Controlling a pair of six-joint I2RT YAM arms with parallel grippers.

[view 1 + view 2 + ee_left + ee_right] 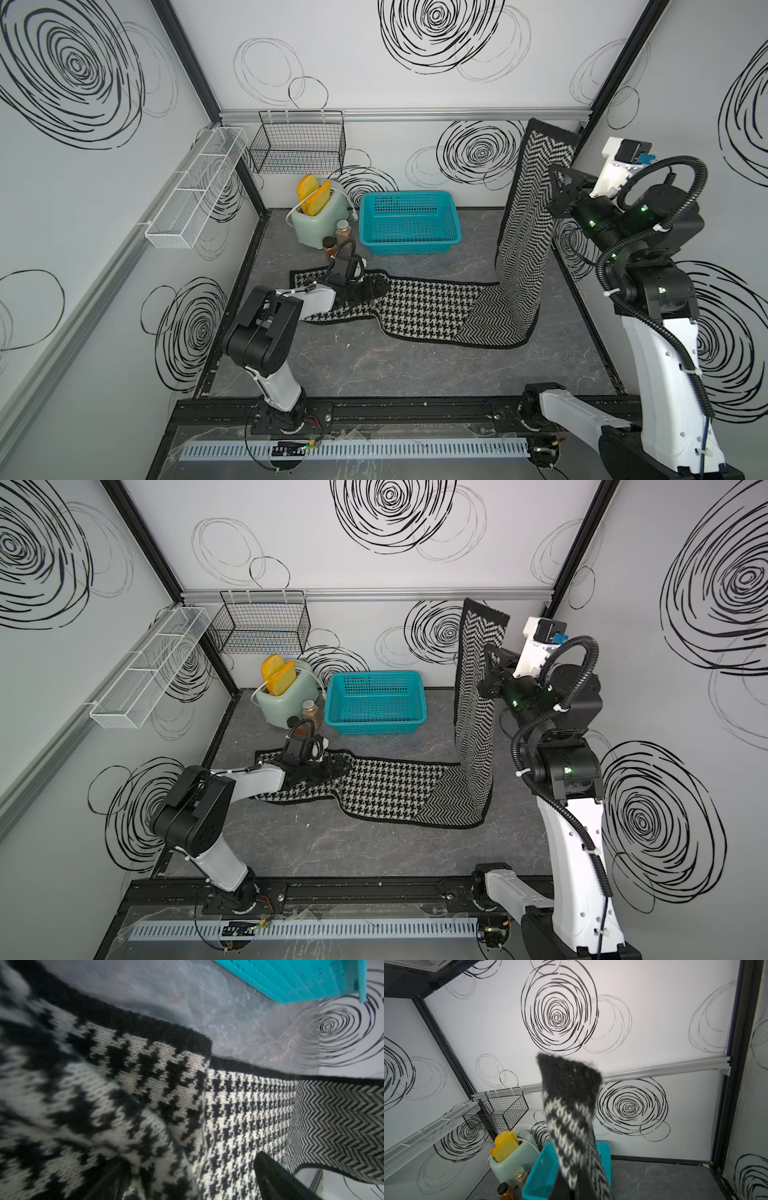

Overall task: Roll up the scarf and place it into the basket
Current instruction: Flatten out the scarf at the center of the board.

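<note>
Grey marbled tabletop [374, 365], swirly walls all round. Scarf [436, 303] is lying mostly in front of the basket [409, 242], houndstooth side up, with its chevron end rising to the basket's right (I'm guessing it's being stretched flat for rolling). Right gripper [555, 189] is clamping that raised edge, probably to hold it taut. Left gripper [368, 289] is resting on the bunched end in front of the basket's left corner, jaws spread wide and gripping nothing, likely lining up to start the roll.
</note>
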